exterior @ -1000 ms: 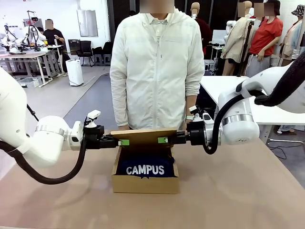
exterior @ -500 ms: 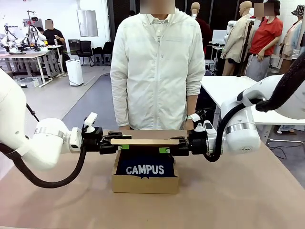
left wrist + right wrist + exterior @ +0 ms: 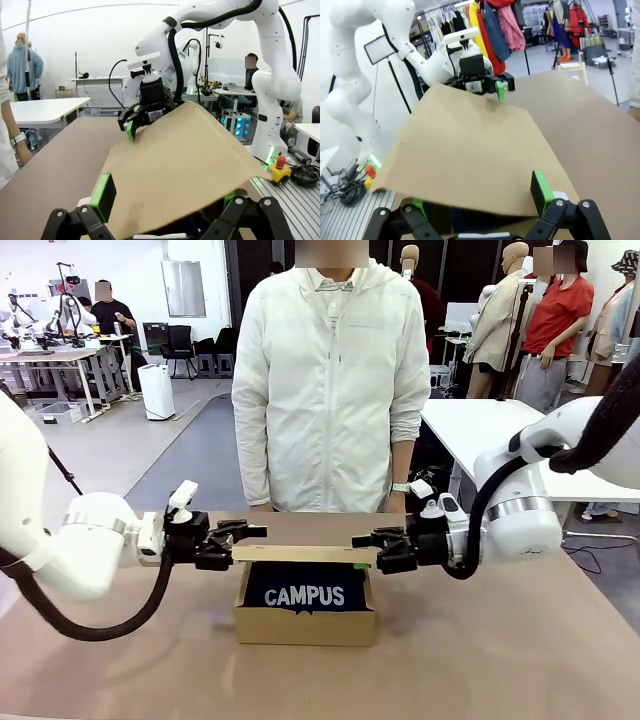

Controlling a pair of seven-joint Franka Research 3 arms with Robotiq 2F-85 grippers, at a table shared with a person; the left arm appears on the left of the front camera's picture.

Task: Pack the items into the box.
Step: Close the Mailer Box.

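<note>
The brown cardboard box stands mid-table. Inside it lies one of the items, a folded navy garment lettered "CAMPUS". The lid flap lies nearly flat over the box's top, its front edge slightly raised. My left gripper is at the flap's left end and my right gripper at its right end. Both are open, with their jaws spread above and below the flap's edge. In the left wrist view the flap runs from my left gripper to the right gripper. The right wrist view mirrors this: flap, right gripper, left gripper.
A person in a white jacket stands at the table's far edge, right behind the box, arms hanging down. The brown tabletop is bare to the left, right and front of the box.
The lid flap has swung down from raised to nearly flat over the box. Both grippers came down with it, then opened and released its ends.
</note>
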